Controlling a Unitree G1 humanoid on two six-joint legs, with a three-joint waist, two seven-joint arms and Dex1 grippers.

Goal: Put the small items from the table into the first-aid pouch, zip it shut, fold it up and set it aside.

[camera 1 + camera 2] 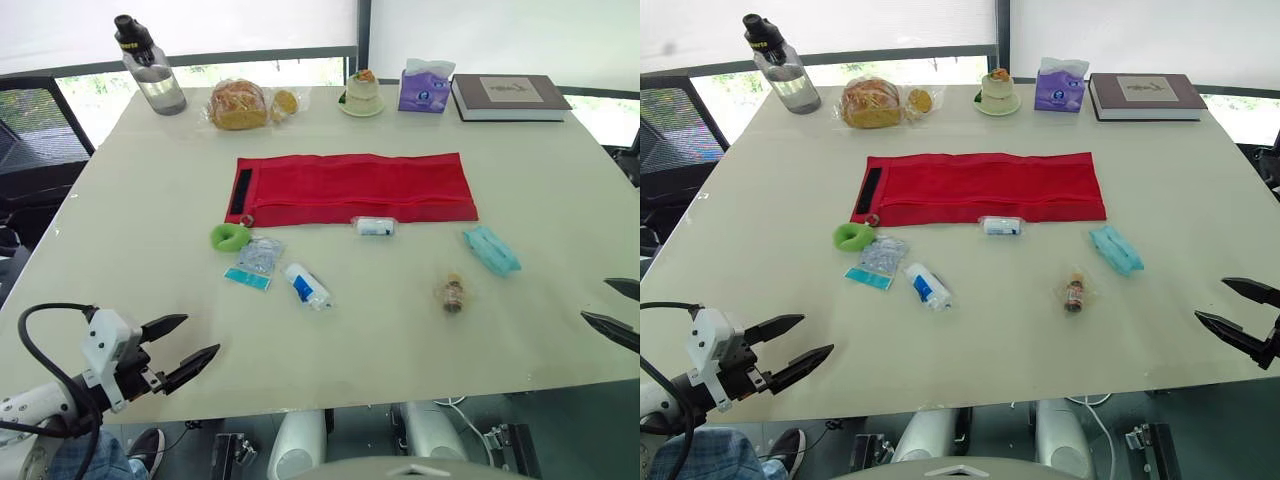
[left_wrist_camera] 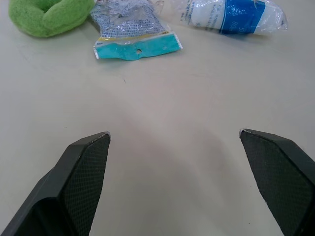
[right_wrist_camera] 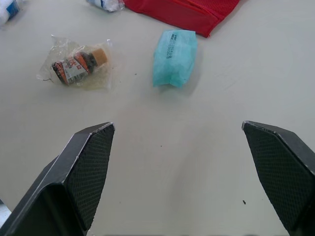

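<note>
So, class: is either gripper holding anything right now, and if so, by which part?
Nothing is held. The left gripper and right gripper are both open over bare table.

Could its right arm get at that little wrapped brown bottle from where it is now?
Probably yes: the right gripper is open, and only bare table lies between it and the bottle.

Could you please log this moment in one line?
left claw: open, empty | right claw: open, empty | red pouch: unfolded flat | small items: loose on table, unpacked
</note>
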